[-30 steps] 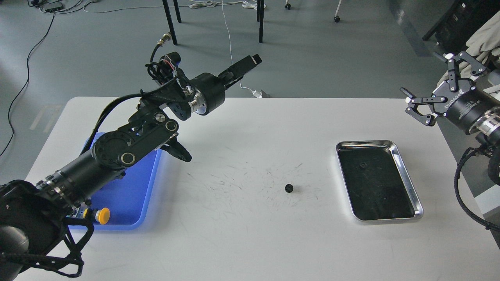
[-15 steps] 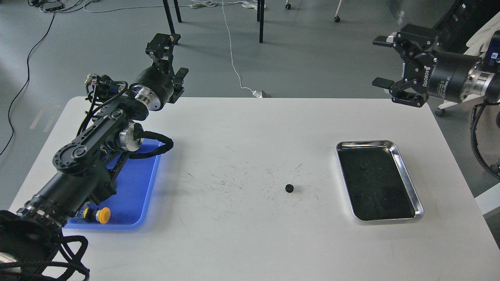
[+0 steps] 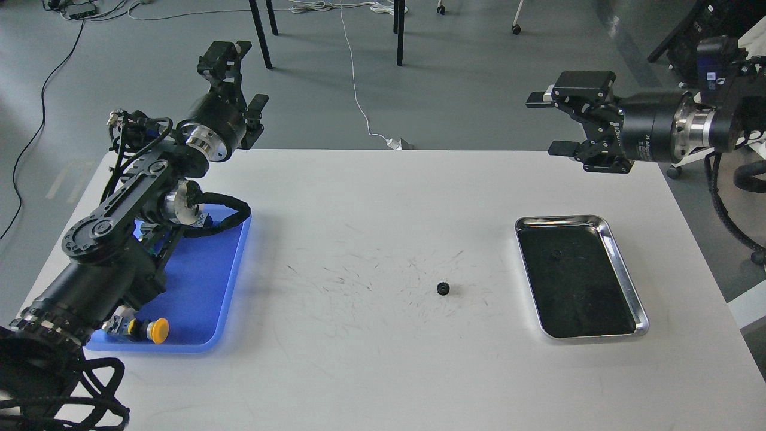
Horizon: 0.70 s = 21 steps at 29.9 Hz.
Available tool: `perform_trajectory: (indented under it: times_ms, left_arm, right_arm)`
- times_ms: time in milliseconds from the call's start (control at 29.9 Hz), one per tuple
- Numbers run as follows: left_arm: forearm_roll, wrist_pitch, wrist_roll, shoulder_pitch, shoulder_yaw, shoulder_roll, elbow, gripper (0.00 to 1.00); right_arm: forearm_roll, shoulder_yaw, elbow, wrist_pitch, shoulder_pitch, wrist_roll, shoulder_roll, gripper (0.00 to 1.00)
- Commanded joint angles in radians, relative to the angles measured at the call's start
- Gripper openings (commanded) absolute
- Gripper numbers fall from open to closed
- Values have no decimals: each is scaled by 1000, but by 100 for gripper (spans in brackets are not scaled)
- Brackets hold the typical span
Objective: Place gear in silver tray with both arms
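A small black gear [image 3: 443, 289] lies on the white table, left of the silver tray [image 3: 560, 220]. The tray stands at the right; its dark bottom shows a small dark spot [image 3: 555, 254] that I cannot identify. My left gripper [image 3: 239, 81] is raised over the table's far left edge, pointing up and away, open and empty. My right gripper [image 3: 549, 123] hovers over the far right edge, pointing left, open and empty. Both grippers are far from the gear.
A blue plastic tray [image 3: 209, 299] lies at the left under my left arm, with a yellow-capped part [image 3: 157, 330] at its front. Chair legs and cables are on the floor beyond the table [image 3: 359, 371].
My left arm has folded back to the left, its gripper now pointing up at the far left. My right gripper has swung up and leftward, turning to point left.
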State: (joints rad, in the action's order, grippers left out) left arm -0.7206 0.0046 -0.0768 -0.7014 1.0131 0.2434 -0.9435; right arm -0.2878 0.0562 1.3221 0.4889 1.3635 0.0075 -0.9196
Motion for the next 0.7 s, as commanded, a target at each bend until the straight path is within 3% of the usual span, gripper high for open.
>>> perform_trajectory:
  times_ms: [0,334,668]
  left_arm:
    - [21,0,0,-3,-10,8,-1,98]
    - [27,-6,0,-15,-7,48,-11,98]
    - [27,0,0,-23,-7,60,-72,98]
  right_arm:
    - [19,-42,28,0,-20,11,-18,97]
    - [111,-168,20,0,-53,17,51,97]
    - [111,-176,23,-3,-57,14,130,97]
